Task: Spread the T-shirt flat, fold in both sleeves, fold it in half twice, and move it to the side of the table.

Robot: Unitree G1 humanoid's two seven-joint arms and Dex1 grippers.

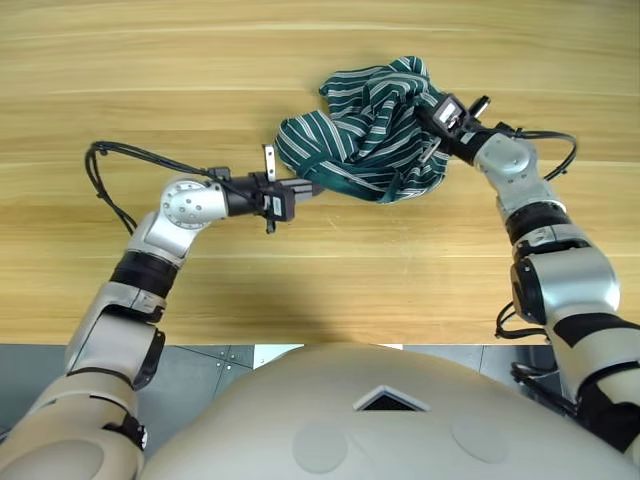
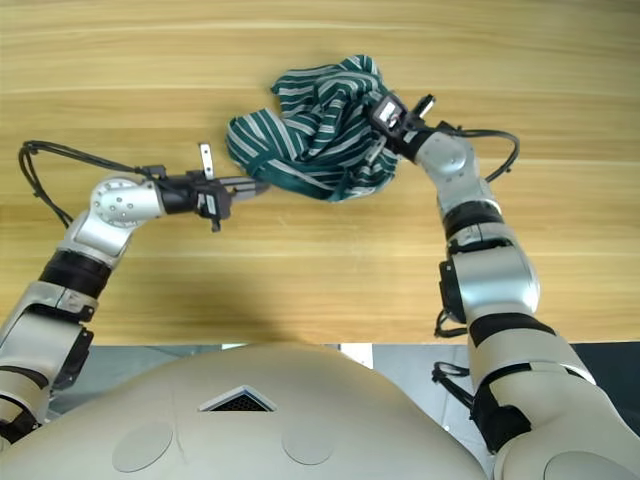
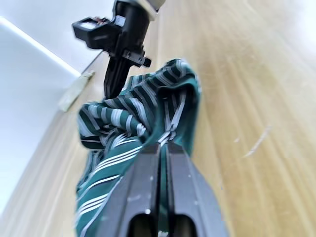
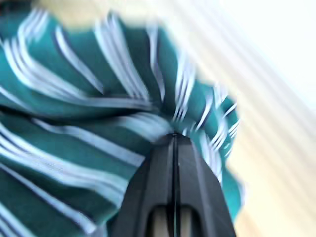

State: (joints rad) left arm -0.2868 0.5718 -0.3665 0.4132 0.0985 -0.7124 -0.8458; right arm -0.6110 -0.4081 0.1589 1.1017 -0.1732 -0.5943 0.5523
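T-shirt (image 1: 365, 130) lies bunched mid-table (image 1: 150, 60). L gripper (image 1: 316, 187) is clamped on its left edge, R gripper (image 1: 428, 152) on its right. Risk: thin pinch may slip during spread, leaving fabric bunched.

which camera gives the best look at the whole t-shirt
The left eye view: the whole T-shirt lies crumpled on the table, with the left gripper and right gripper pinching opposite sides. The right eye view shows much the same. Each wrist view gives a close, partial look at striped cloth past its shut gripper.
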